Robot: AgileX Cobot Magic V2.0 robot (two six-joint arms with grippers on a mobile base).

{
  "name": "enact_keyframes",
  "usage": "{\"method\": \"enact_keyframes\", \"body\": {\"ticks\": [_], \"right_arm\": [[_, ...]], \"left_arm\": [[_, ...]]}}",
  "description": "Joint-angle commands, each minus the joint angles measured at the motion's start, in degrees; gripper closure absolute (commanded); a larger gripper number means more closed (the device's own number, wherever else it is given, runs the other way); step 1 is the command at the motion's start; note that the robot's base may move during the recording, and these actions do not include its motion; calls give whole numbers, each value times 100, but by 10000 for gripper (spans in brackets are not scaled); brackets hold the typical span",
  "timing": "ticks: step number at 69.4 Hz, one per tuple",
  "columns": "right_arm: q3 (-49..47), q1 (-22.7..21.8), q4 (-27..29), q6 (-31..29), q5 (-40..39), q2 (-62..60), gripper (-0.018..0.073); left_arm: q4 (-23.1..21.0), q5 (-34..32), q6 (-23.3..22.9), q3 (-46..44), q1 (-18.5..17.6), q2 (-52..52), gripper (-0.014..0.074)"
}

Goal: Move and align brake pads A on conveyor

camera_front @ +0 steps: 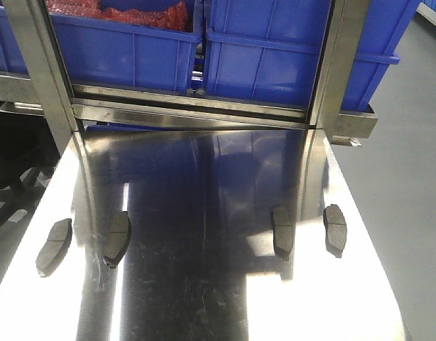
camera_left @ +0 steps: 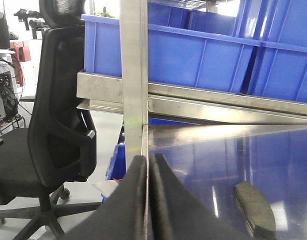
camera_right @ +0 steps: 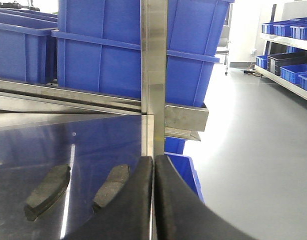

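Several grey-brown brake pads lie on a shiny steel table (camera_front: 204, 284). Two sit at the left (camera_front: 53, 246) (camera_front: 118, 239) and two at the right (camera_front: 281, 231) (camera_front: 335, 229), all lengthwise. The conveyor is out of view. Neither gripper shows in the front view. In the left wrist view my left gripper (camera_left: 149, 160) is shut and empty at the table's left edge, with one pad (camera_left: 254, 207) to its right. In the right wrist view my right gripper (camera_right: 153, 160) is shut and empty at the table's right edge, left of which lie two pads (camera_right: 111, 186) (camera_right: 48, 191).
Blue bins (camera_front: 133, 50) stand on a steel shelf (camera_front: 204, 114) across the table's far end, held by two steel uprights (camera_front: 40, 71) (camera_front: 339, 64). A black office chair (camera_left: 58, 115) stands off the table's left side. Grey floor (camera_right: 253, 150) lies to the right.
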Motion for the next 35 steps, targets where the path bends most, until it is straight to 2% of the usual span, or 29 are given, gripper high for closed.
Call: {"method": "enact_keyframes", "body": {"ticks": [1,35], "right_arm": [[51,-37,-31,-36,-392,-52,568],[51,-37,-31,-36,-392,-52,568]], "left_arm": [[-5,-405,-47,-63,-14,-87,603],[-5,-405,-47,-63,-14,-87,603]]}}
